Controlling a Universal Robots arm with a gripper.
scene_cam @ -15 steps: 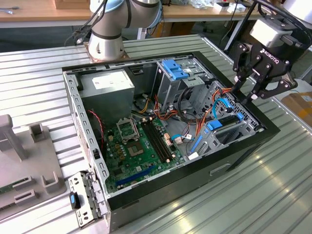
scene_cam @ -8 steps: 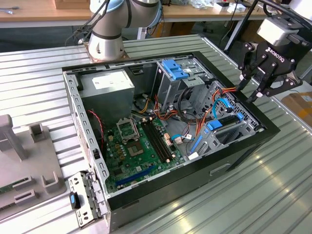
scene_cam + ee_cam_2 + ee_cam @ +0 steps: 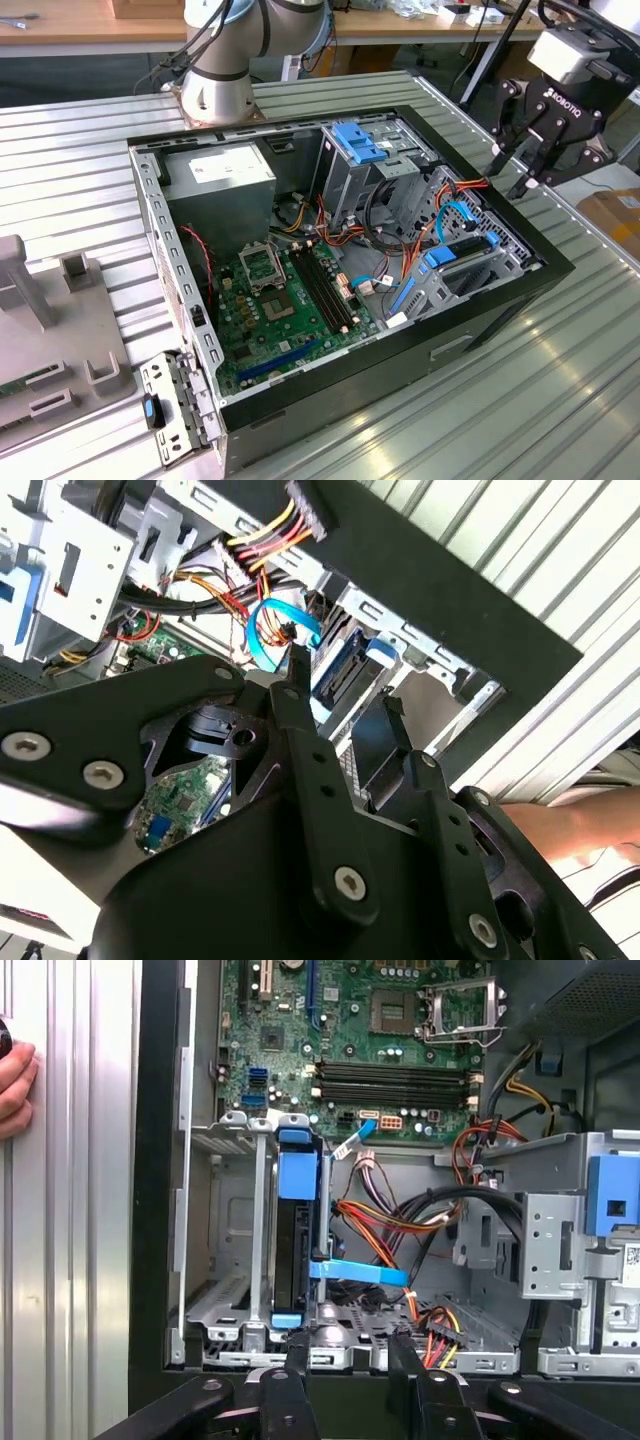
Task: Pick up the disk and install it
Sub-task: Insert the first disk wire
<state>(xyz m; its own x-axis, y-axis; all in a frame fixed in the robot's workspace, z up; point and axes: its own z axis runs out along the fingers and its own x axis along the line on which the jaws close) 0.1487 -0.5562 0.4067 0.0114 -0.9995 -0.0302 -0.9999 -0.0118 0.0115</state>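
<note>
The disk (image 3: 297, 1250) stands on edge in a grey drive bay of the open computer case (image 3: 500, 300), with its blue carrier rail (image 3: 298, 1165) facing up. In the exterior view the disk (image 3: 452, 262) sits in the bay at the case's right side. My gripper (image 3: 512, 172) hangs above the case's right edge, just outside the bay. Its two black fingertips (image 3: 297, 1352) are spread apart with nothing between them, so it is open. In the second wrist view the gripper (image 3: 342, 685) hovers over the blue-railed disk (image 3: 345, 670).
A blue flat cable (image 3: 358, 1272) and orange-yellow wires (image 3: 385, 1222) cross beside the bay. The motherboard (image 3: 285, 300), power-supply box (image 3: 225, 180) and tall drive cage with blue bracket (image 3: 355, 145) fill the case. A person's hand (image 3: 15, 1085) rests on the ribbed table (image 3: 560, 400).
</note>
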